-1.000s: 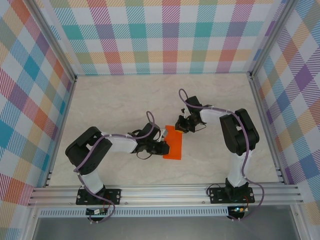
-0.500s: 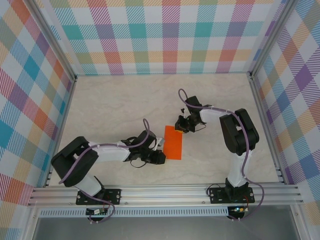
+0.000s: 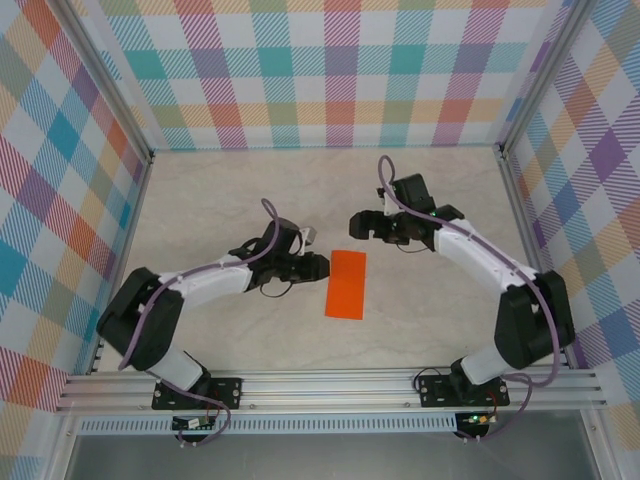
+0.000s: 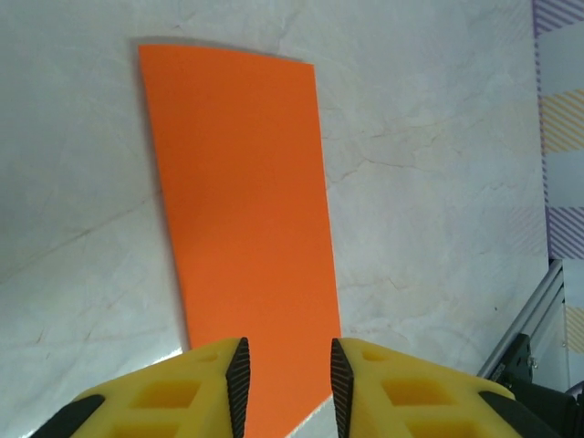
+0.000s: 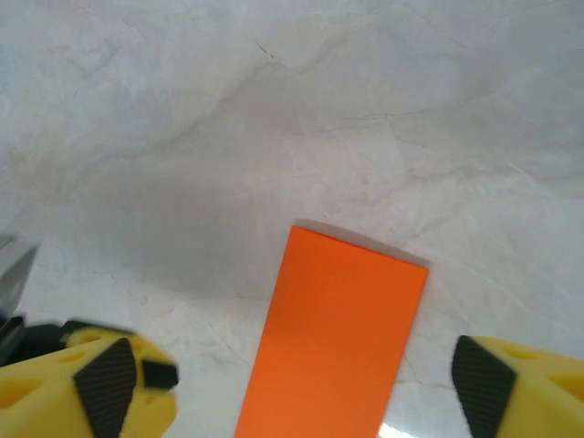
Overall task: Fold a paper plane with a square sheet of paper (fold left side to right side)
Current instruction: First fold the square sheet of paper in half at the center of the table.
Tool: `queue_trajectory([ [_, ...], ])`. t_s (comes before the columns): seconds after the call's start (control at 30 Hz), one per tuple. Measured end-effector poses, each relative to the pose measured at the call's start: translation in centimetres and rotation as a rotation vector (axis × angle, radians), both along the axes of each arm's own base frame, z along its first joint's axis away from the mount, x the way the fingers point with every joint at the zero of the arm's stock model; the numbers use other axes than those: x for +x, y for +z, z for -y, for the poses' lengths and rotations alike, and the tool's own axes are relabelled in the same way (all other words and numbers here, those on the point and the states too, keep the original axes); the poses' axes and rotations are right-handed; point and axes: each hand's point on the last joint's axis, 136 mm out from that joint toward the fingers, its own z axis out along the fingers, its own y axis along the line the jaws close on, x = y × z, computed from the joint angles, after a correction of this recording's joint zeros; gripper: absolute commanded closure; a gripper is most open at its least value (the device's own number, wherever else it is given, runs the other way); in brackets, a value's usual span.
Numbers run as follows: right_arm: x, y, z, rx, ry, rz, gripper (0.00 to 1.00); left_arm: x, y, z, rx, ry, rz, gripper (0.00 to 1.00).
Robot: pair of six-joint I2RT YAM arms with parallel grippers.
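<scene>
Orange sheet (image 3: 346, 284), one; left claw (image 3: 323, 265), right claw (image 3: 358, 226)

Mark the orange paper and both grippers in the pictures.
orange paper (image 3: 346, 284), top view, middle of its flat surface.
left gripper (image 4: 288, 383), left wrist view, midway between its fingertips, over the paper's near end.
right gripper (image 5: 297, 392), right wrist view, midway between its wide-spread fingertips.
</scene>
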Motion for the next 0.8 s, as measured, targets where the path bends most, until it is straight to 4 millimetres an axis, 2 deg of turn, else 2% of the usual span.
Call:
queue_trajectory([
  [0.07, -1.6, -0.7, 0.8, -0.007, -0.003, -0.015, 0.00, 1.1, -1.1, 0.9, 0.003, -0.006, -0.027, 0.74],
  [0.27, -7.1, -6.0, 2.5, -0.012, -0.013, -0.176, 0.00, 3.5, -4.0, 2.6, 0.018, -0.001, -0.077, 0.80],
  [0.33, -8.2, -6.8, 2.7, -0.007, -0.016, -0.209, 0.00, 3.9, -4.8, 2.8, 0.022, 0.003, -0.086, 0.81],
  [0.47, -8.7, -6.9, 2.4, 0.021, -0.014, -0.230, 0.00, 4.1, -6.1, 2.7, 0.040, 0.017, -0.101, 0.82],
  [0.6, -8.5, -6.7, 1.8, 0.062, -0.015, -0.240, 0.03, 4.3, -6.2, 2.5, 0.051, 0.027, -0.094, 0.82],
  [0.8, -8.2, -8.8, 0.7, 0.102, -0.042, -0.339, 0.12, 4.2, -6.7, 2.2, 0.057, 0.034, -0.089, 0.83],
])
